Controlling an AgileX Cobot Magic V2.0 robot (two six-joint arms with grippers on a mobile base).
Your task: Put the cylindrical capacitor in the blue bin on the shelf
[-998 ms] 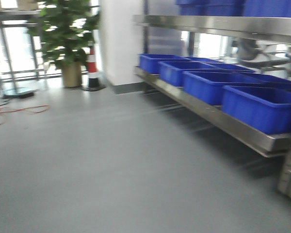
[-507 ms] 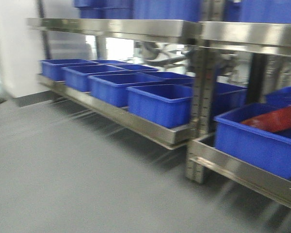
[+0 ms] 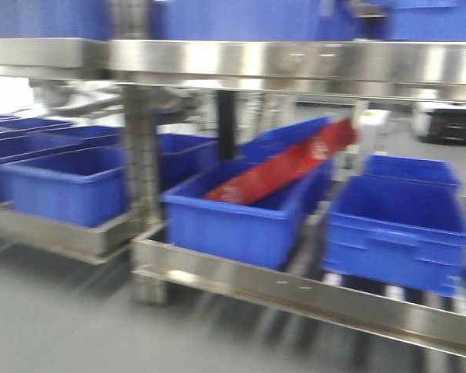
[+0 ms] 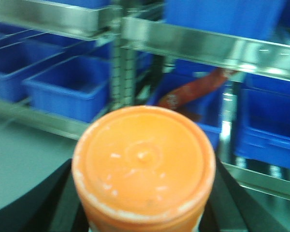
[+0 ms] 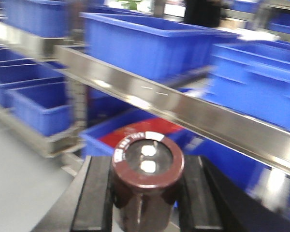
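Observation:
The cylindrical capacitor [image 5: 147, 176], dark maroon with two silvery terminals on its top, stands upright between the black fingers [image 5: 99, 193] of my right gripper [image 5: 147, 198], which is shut on it. Beyond it runs the steel shelf [image 5: 183, 108] with blue bins above and below. My left gripper [image 4: 142, 212] is shut on an orange-lidded jar [image 4: 142, 164] that fills the lower part of the left wrist view. In the front view the shelf [image 3: 295, 291] stands close ahead and carries a blue bin [image 3: 396, 233] with nothing showing inside. Neither gripper appears in the front view.
Left of that bin, another blue bin [image 3: 233, 221] holds a long red packet [image 3: 287, 167]. A steel upright post [image 3: 144, 179] splits the rack, and more blue bins [image 3: 62, 186] sit to its left. An upper steel rail [image 3: 295, 62] crosses overhead. Grey floor [image 3: 54, 326] lies in front.
The front view has swung right along the rack. The plant, cone and white pillar have left the frame. The bin with the red packet has come from the right edge to the centre, closer.

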